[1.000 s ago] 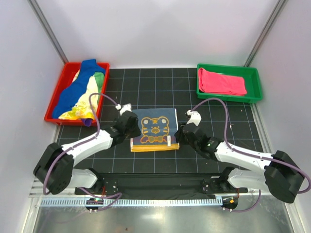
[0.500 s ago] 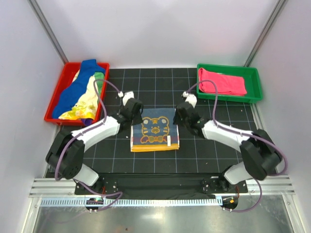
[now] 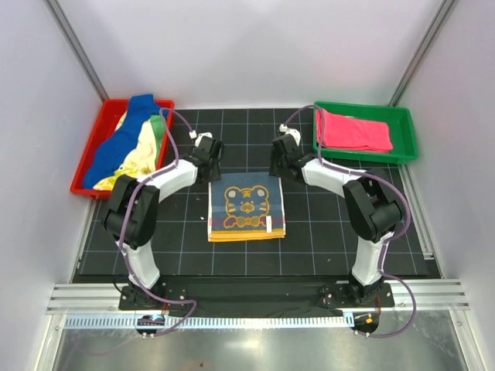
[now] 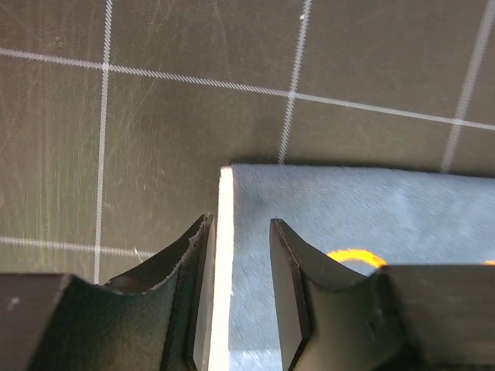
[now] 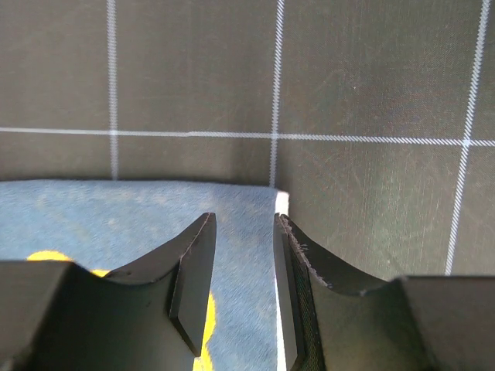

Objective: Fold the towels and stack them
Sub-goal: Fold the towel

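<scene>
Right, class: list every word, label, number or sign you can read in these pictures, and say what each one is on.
None can be read.
Tiger towel: marks below the tiger's face may be lettering, too small to read.
White tag on that towel: blurred, unreadable.
Wrist views: no writing.

Bright even overhead light, soft shadows, wrist views slightly blurred
</scene>
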Robot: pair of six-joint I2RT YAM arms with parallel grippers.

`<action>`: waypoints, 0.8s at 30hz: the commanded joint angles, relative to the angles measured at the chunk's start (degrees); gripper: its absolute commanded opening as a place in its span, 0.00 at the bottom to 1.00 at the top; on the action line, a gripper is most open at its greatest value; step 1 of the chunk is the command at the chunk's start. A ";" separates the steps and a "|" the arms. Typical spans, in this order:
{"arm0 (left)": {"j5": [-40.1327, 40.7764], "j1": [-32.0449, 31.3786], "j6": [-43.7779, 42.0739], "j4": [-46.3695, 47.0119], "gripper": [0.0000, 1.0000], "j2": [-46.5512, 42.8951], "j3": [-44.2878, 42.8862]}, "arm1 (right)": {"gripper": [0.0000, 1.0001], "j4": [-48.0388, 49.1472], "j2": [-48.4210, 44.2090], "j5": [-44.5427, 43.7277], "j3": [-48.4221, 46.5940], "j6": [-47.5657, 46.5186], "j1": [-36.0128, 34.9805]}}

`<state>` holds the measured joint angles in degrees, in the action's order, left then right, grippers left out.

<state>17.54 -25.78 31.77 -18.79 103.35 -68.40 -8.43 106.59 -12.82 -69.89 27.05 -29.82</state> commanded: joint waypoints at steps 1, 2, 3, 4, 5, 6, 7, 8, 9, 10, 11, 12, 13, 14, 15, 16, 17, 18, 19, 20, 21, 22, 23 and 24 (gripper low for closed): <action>-0.41 1.26 -2.33 -0.55 0.39 2.29 -3.57 | 0.43 -0.37 1.69 1.65 -2.62 -1.21 1.26; 0.03 1.52 -2.24 -1.25 0.40 2.99 -4.10 | 0.43 -0.19 2.22 1.92 -2.80 -1.12 1.69; -0.05 1.78 -2.15 -1.43 0.39 3.87 -4.37 | 0.43 -0.19 2.75 2.09 -3.15 -1.21 1.61; 0.12 1.87 -2.06 -1.43 0.40 4.40 -4.89 | 0.43 -0.88 3.79 2.01 -3.93 -1.30 1.61; 0.47 2.05 -2.06 -1.43 0.39 4.75 -5.07 | 0.43 -1.06 4.33 1.66 -4.29 -1.38 1.78; 0.65 2.14 -2.06 -1.60 0.40 5.10 -5.25 | 0.43 -1.41 4.68 1.57 -4.64 -1.56 1.79; 0.57 2.31 -2.06 -1.52 0.39 5.72 -5.43 | 0.43 -1.59 4.95 1.48 -4.73 -1.56 1.87; 0.57 2.31 -1.98 -1.34 0.39 5.90 -5.60 | 0.43 -1.68 4.86 1.13 -4.64 -1.73 1.87; 0.57 2.49 -1.97 -1.17 0.39 6.25 -5.69 | 0.44 -1.51 4.86 1.04 -4.64 -1.82 1.96; 0.30 2.75 -1.97 -1.17 0.39 6.77 -5.78 | 0.44 -1.24 5.03 0.87 -4.73 -1.91 1.96; 0.13 2.84 -1.97 -0.99 0.39 7.04 -6.13 | 0.45 -1.33 5.12 0.87 -4.91 -2.17 2.05; -0.05 2.93 -1.89 -0.82 0.39 7.21 -6.13 | 0.45 -1.07 5.21 1.30 -5.08 -2.52 2.22; -0.49 3.10 -1.71 -0.64 0.39 7.65 -6.39 | 0.45 -0.89 5.39 1.31 -5.17 -2.44 2.14; -0.75 3.10 -1.62 -0.64 0.39 7.74 -6.39 | 0.45 -0.72 5.56 1.39 -5.26 -2.53 2.49; -1.10 3.10 -1.54 -0.46 0.39 7.92 -6.39 | 0.45 -0.45 5.65 2.35 -5.26 -2.61 2.58; -1.37 3.19 -1.36 -0.20 0.38 8.01 -6.48 | 0.45 -0.02 5.74 2.97 -5.00 -2.35 2.84; -1.54 3.19 -1.18 -0.11 0.39 8.01 -6.31 | 0.45 0.34 5.74 3.58 -4.91 -2.26 2.93; -1.72 3.19 -1.18 0.15 0.39 8.09 -6.31 | 0.45 0.77 5.74 3.85 -4.73 -2.26 3.02; -1.72 3.28 -1.18 0.33 0.39 8.09 -6.31 | 0.45 0.95 5.91 3.94 -4.64 -2.18 3.10; -1.89 3.37 -1.10 0.33 0.39 8.44 -6.39 | 0.45 1.04 6.00 4.20 -4.73 -2.17 3.19; -1.98 3.37 -1.01 0.42 0.39 8.53 -6.39 | 0.45 1.13 6.26 4.99 -4.73 -2.09 3.37; -1.98 3.46 -1.01 0.42 0.39 8.62 -6.39 | 0.45 1.13 6.44 5.34 -4.73 -1.74 3.80; -1.98 3.37 -0.92 0.42 0.40 8.88 -6.39 | 0.45 1.39 6.62 5.78 -4.64 -1.47 4.07; -1.98 3.46 -0.83 0.42 0.40 8.97 -6.31 | 0.45 1.66 6.62 6.22 -4.47 -1.38 4.33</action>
<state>16.10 -22.74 30.96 -19.73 111.59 -72.99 -9.32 112.55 -8.47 -72.88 25.58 -26.46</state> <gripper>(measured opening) 0.393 0.451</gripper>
